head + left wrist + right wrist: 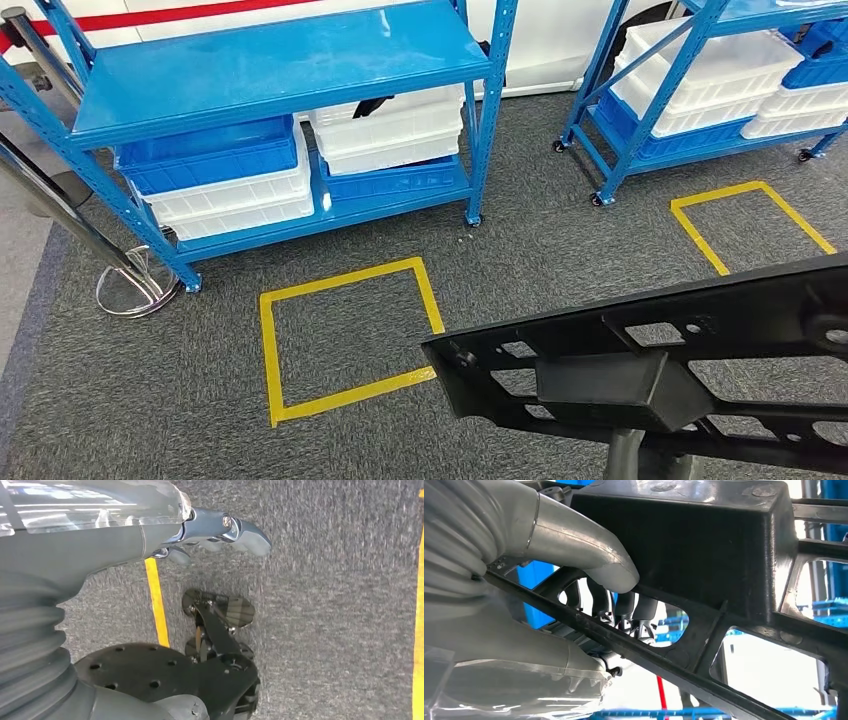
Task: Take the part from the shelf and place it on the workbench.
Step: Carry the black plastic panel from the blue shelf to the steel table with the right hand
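Part [640, 370] near right, above floor. Taped square [345, 335] just left of part. Shelf rack [280, 120] far left, bins [215, 175] on lower shelf. Second rack [700, 80] far right, second taped square [750, 225] before it.

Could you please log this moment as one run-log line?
right hand: holds black plastic part | left hand: empty, hanging over carpet | blue shelf: ahead | placement: not yet done

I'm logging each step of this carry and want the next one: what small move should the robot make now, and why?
Probably keep the grip and turn away from the shelves to look for the workbench. The right hand already grips the black part, held out over the grey carpet. Ahead stand blue shelves with bins and a yellow taped square. The left hand hangs holding nothing.
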Controlling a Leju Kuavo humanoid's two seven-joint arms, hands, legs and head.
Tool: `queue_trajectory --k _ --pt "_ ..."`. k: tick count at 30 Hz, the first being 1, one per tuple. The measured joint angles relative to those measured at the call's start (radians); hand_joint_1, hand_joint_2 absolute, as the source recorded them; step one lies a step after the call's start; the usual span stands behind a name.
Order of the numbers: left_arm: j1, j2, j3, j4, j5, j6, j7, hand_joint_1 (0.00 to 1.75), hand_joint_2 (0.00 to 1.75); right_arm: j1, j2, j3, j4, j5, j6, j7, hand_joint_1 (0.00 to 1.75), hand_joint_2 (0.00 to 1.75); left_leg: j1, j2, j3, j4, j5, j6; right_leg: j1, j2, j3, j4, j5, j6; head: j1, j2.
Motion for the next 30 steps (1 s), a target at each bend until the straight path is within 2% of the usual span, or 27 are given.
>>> queue_trajectory --k 1,2,4,5,6,7,8,10,11,12,14,15,16,18,19,23,24,25,26,27,28,29,30 --pt "0.0 -0.001 0.003 0.0 0.0 0.0 0.0 0.0 1.75 0.008 0.01 -0.016 -0.004 0.001 0.016 -0.003 1.75 1.75 0.003 0.011 -0.001 -0.006 0.004 0.006 0.001 -0.017 -0.012 0.023 -0.017 0.004 0.003 0.0" --pt "0.001 -0.002 0.005 0.0 0.0 -0.001 0.001 0.0 1.75 0.014 0.021 -0.031 -0.007 0.001 0.032 -0.006 1.75 1.75 0.005 0.023 -0.002 -0.01 0.007 0.011 0.001 -0.038 -0.035 0.07 -0.047 0.008 0.006 0.0" --pt "0.003 -0.001 0.01 0.0 0.0 -0.002 0.001 0.0 1.75 0.025 0.045 -0.064 -0.01 0.004 0.068 -0.012 1.75 1.75 0.002 0.047 -0.007 -0.009 0.008 0.016 -0.002 -0.063 -0.098 0.197 -0.111 0.015 0.01 0.0" --pt "0.004 -0.001 0.013 0.0 0.0 -0.002 0.001 0.0 1.75 0.031 0.059 -0.083 -0.01 0.005 0.088 -0.016 1.75 1.75 0.001 0.059 -0.009 -0.007 0.007 0.016 -0.004 -0.068 -0.123 0.248 -0.128 0.018 0.01 0.0" --pt "0.004 -0.002 0.015 0.0 -0.001 -0.003 0.001 0.0 1.75 0.038 0.073 -0.104 -0.01 0.007 0.108 -0.02 1.75 1.75 0.0 0.071 -0.011 -0.005 0.007 0.016 -0.006 -0.071 -0.13 0.264 -0.124 0.019 0.01 0.0" --pt "0.003 -0.002 0.017 0.0 -0.002 -0.003 0.001 0.0 1.75 0.044 0.088 -0.126 -0.01 0.008 0.126 -0.023 1.75 1.75 0.0 0.082 -0.011 -0.004 0.005 0.014 -0.007 -0.075 -0.116 0.24 -0.101 0.02 0.01 0.0" --pt "0.003 -0.002 0.019 0.0 -0.002 -0.004 0.001 0.0 1.75 0.048 0.102 -0.147 -0.01 0.009 0.139 -0.025 1.75 1.75 0.0 0.092 -0.01 -0.002 0.004 0.012 -0.007 -0.084 -0.083 0.181 -0.065 0.018 0.011 0.0" --pt "0.001 -0.003 0.024 0.0 -0.003 -0.006 0.0 0.0 1.75 0.054 0.122 -0.183 -0.01 0.006 0.149 -0.029 1.75 1.75 -0.003 0.109 -0.006 0.003 -0.002 0.004 -0.002 -0.123 -0.012 0.045 -0.015 0.009 0.01 0.0" --pt "0.001 -0.004 0.027 0.0 -0.003 -0.008 -0.001 0.0 1.75 0.057 0.129 -0.196 -0.011 0.001 0.148 -0.03 1.75 1.75 -0.004 0.117 -0.005 0.006 -0.005 -0.001 0.003 -0.136 0.007 0.006 -0.006 0.004 0.01 0.0" --pt "0.0 -0.004 0.029 0.0 -0.003 -0.01 -0.002 0.0 1.75 0.06 0.135 -0.209 -0.011 -0.005 0.146 -0.032 1.75 1.75 -0.005 0.124 -0.004 0.007 -0.006 -0.007 0.007 -0.142 0.013 -0.009 -0.007 0.0 0.01 0.0" --pt "-0.002 -0.005 0.034 -0.001 -0.003 -0.013 -0.005 0.0 1.75 0.068 0.147 -0.234 -0.012 -0.02 0.141 -0.034 1.75 1.75 -0.007 0.14 -0.001 0.005 -0.008 -0.017 0.009 -0.122 0.01 -0.011 -0.003 -0.009 0.01 0.0" --pt "-0.003 -0.005 0.035 -0.002 -0.003 -0.014 -0.006 0.0 1.75 0.072 0.152 -0.246 -0.012 -0.025 0.138 -0.034 1.75 1.75 -0.007 0.138 0.0 0.008 -0.014 -0.023 0.005 -0.114 0.01 -0.015 0.0 -0.014 0.01 0.0" --pt "-0.004 -0.005 0.037 -0.002 -0.003 -0.015 -0.007 0.0 1.75 0.076 0.157 -0.258 -0.012 -0.03 0.135 -0.035 1.75 1.75 -0.007 0.123 -0.005 0.024 -0.029 -0.027 0.001 -0.104 0.011 -0.02 0.005 -0.02 0.008 0.0" --pt "-0.003 -0.005 0.041 -0.003 -0.003 -0.016 -0.009 0.0 1.75 0.079 0.164 -0.274 -0.012 -0.036 0.132 -0.035 1.75 1.75 -0.002 0.075 -0.037 0.101 -0.083 -0.035 -0.004 -0.089 0.009 -0.026 0.011 -0.028 0.006 0.0" --pt "-0.002 -0.005 0.042 -0.003 -0.003 -0.016 -0.009 0.0 1.75 0.079 0.166 -0.278 -0.012 -0.037 0.131 -0.035 1.75 1.75 -0.001 0.058 -0.053 0.137 -0.105 -0.037 -0.004 -0.084 0.007 -0.026 0.012 -0.03 0.004 0.0" --pt "-0.001 -0.005 0.044 -0.003 -0.003 -0.017 -0.009 0.0 1.75 0.079 0.169 -0.284 -0.012 -0.039 0.131 -0.035 1.75 1.75 0.0 0.047 -0.087 0.214 -0.142 -0.04 -0.004 -0.073 0.004 -0.025 0.013 -0.032 0.004 0.0" --pt "0.0 -0.005 0.046 -0.003 -0.003 -0.017 -0.009 0.0 1.75 0.081 0.17 -0.29 -0.012 -0.039 0.13 -0.035 1.75 1.75 0.001 0.043 -0.091 0.227 -0.133 -0.04 -0.003 -0.058 0.003 -0.023 0.013 -0.032 0.004 0.0" --pt "0.0 -0.005 0.048 -0.003 -0.004 -0.017 -0.009 0.0 1.75 0.082 0.173 -0.297 -0.012 -0.04 0.13 -0.035 1.75 1.75 0.002 0.036 -0.082 0.208 -0.108 -0.04 -0.003 -0.04 0.002 -0.019 0.013 -0.032 0.004 0.0" --pt "0.001 -0.005 0.051 -0.003 -0.004 -0.018 -0.009 0.0 1.75 0.084 0.175 -0.304 -0.012 -0.041 0.129 -0.036 1.75 1.75 0.003 0.02 -0.062 0.166 -0.074 -0.037 -0.003 -0.02 0.001 -0.015 0.013 -0.031 0.004 0.0" --pt "0.001 -0.005 0.053 -0.004 -0.005 -0.019 -0.009 0.0 1.75 0.085 0.177 -0.31 -0.012 -0.041 0.128 -0.036 1.75 1.75 0.004 -0.008 -0.033 0.101 -0.037 -0.033 -0.002 0.0 -0.002 -0.009 0.013 -0.027 0.005 0.0" --pt "0.001 -0.004 0.055 -0.004 -0.005 -0.019 -0.01 0.0 1.75 0.085 0.179 -0.312 -0.012 -0.041 0.127 -0.036 1.75 1.75 0.005 -0.032 -0.012 0.049 -0.022 -0.028 -0.003 0.011 -0.007 -0.005 0.013 -0.022 0.005 0.0" --pt "0.001 -0.004 0.056 -0.004 -0.006 -0.02 -0.01 0.0 1.75 0.086 0.18 -0.313 -0.012 -0.041 0.126 -0.036 1.75 1.75 0.004 -0.049 -0.001 0.022 -0.018 -0.023 -0.005 0.022 -0.013 -0.002 0.015 -0.016 0.005 0.0" --pt "0.0 -0.004 0.056 -0.004 -0.006 -0.02 -0.01 0.0 1.75 0.086 0.181 -0.315 -0.012 -0.041 0.126 -0.036 1.75 1.75 0.003 -0.054 0.001 0.014 -0.021 -0.019 -0.007 0.033 -0.02 -0.001 0.019 -0.008 0.005 0.0"
